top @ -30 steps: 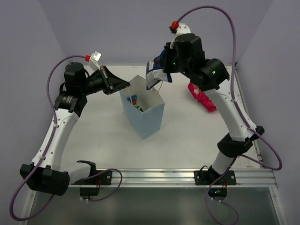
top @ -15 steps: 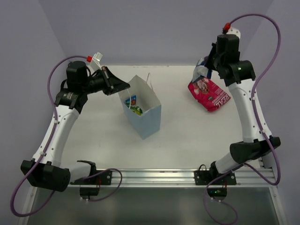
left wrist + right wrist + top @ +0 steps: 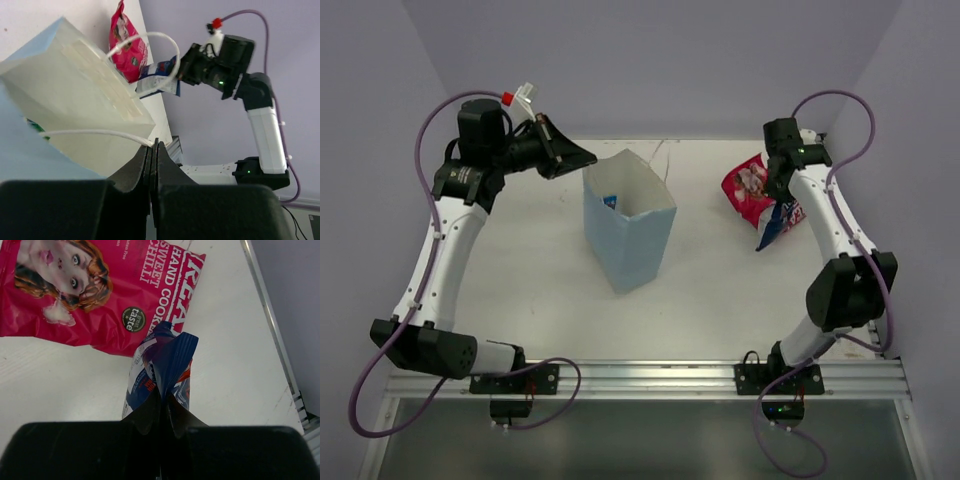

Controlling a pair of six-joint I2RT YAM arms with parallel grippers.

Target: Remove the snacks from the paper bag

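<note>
Right end effector (image 3: 162, 396) pinching dark blue packet (image 3: 161, 362) just beside red-pink pouch (image 3: 95, 290) on counter (image 3: 720, 290), far right; left end effector (image 3: 152, 145) pressed together on string handle (image 3: 90, 132) of upright paper bag (image 3: 625, 245), mid-counter.

The paper bag (image 3: 630, 235) stands centre; pouch (image 3: 747, 190) far right, packet (image 3: 775, 222) beside it

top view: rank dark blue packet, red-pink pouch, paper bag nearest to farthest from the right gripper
1. dark blue packet, held in the right gripper
2. red-pink pouch, on the table just left of it
3. paper bag, mid-table, farthest left
</note>
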